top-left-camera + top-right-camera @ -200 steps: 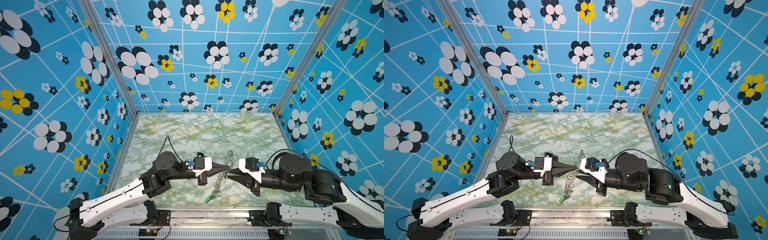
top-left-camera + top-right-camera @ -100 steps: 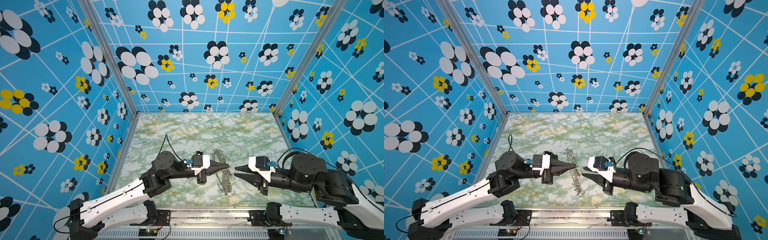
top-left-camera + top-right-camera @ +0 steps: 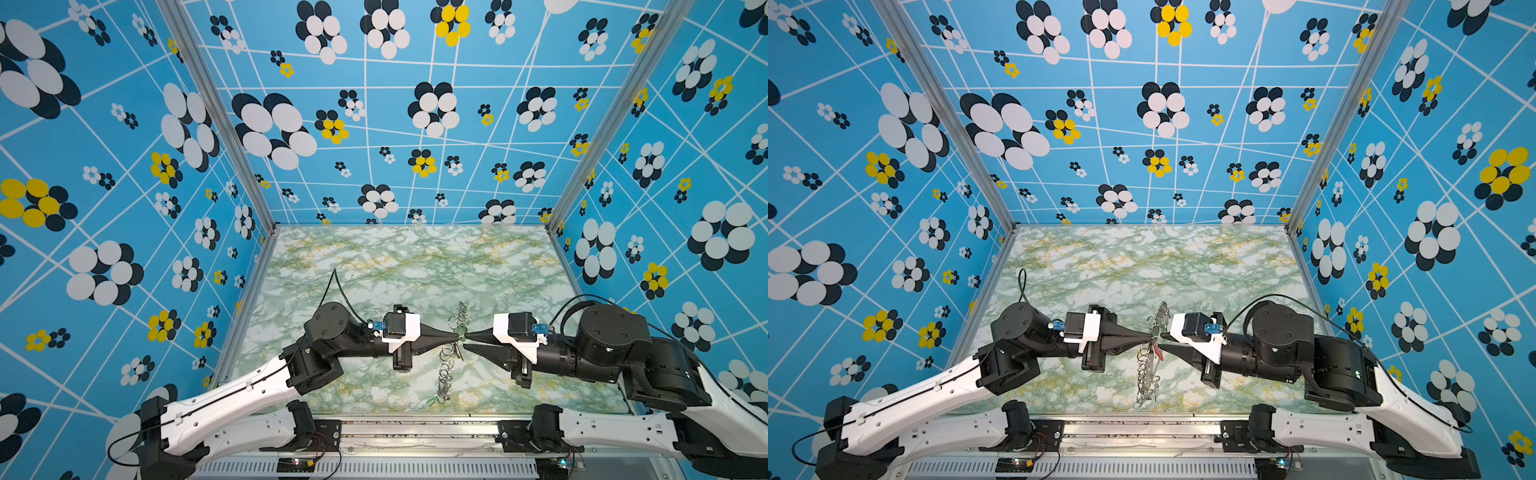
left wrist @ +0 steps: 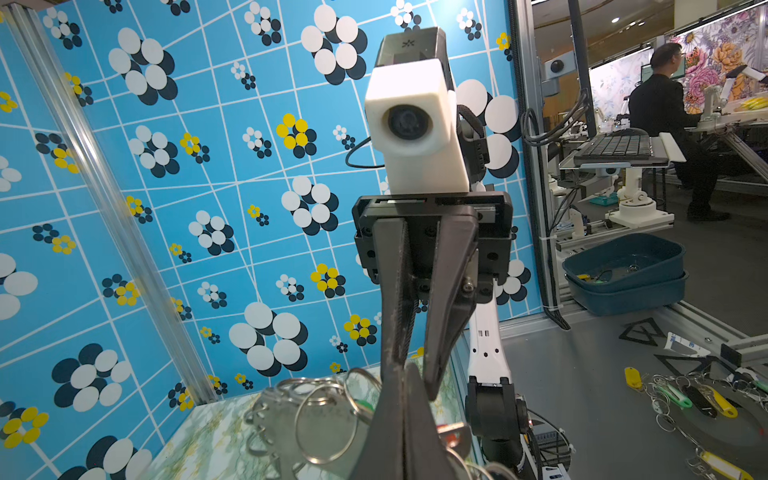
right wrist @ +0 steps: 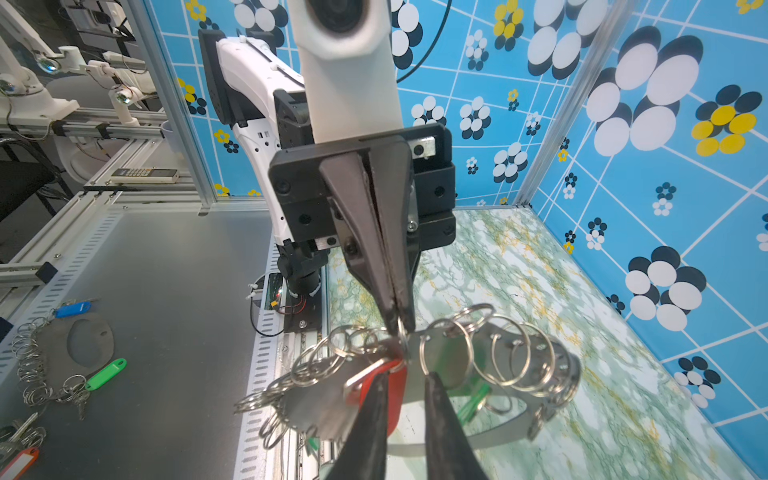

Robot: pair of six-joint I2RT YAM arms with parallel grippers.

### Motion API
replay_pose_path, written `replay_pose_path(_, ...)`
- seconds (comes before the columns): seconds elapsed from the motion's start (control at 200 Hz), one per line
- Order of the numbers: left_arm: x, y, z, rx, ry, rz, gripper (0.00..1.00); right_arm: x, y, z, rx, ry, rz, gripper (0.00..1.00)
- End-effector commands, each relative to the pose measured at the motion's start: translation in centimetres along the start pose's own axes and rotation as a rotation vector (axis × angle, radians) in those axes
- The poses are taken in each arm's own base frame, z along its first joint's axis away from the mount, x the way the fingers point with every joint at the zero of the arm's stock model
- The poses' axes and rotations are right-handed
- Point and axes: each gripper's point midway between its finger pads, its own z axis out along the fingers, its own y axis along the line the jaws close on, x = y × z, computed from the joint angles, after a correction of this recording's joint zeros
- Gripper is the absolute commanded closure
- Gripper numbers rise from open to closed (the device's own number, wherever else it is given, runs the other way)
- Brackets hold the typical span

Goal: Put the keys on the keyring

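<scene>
Fingers of the left gripper (image 3: pixel 456 338) are clamped on one wire ring (image 5: pixel 403 338); those of the right gripper (image 3: pixel 468 340) stand narrowly parted, and I see part of the red tag between them. Over the near middle of the marble table (image 3: pixel 374 270) the keyring (image 5: pixel 453 361), a flat grey crescent fringed with silver rings, is held up on edge. A red tag (image 5: pixel 395 386) lies against it; a green tag (image 5: pixel 473 399) shows behind.

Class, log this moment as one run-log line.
left end effector: shut on keyring | right end effector: open, tips by red tag | keyring: held on edge
</scene>
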Motion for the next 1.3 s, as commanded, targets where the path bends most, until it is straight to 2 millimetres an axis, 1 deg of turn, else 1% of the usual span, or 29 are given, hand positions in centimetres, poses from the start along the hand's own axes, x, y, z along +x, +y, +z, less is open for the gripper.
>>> replay_pose_path(0.0,-1.7,0.1,0.0,0.008,-0.055,0.018,1.0,-1.0,0.3,0.1,-0.021,-0.041,-0.006,0.79)
replay_pose_path(0.335,-2.2,-0.1,0.0,0.022,-0.065,0.021,1.0,-0.6,0.4,1.0,-0.042,-0.037,0.019,0.79)
replay_pose_path(0.5,-2.3,-0.1,-0.2,0.021,-0.073,0.024,1.0,-0.4,0.3,1.1,-0.05,-0.043,0.04,0.82)
replay_pose_path(0.72,-2.8,-0.2,-0.3,0.023,-0.088,0.03,1.0,-0.4,0.3,1.2,-0.067,-0.07,0.076,0.84)
replay_pose_path(1.045,-2.9,-0.2,-0.3,0.022,-0.093,0.03,1.0,-0.7,0.1,0.6,-0.082,-0.111,0.115,0.85)
replay_pose_path(1.214,-3.1,-0.3,-0.3,0.028,-0.099,0.028,1.0,-0.8,0.3,0.6,-0.094,-0.122,0.12,0.9)
replay_pose_path(1.299,-3.0,-0.4,-0.3,0.032,-0.097,0.024,1.0,-0.9,0.3,0.7,-0.099,-0.128,0.122,0.9)
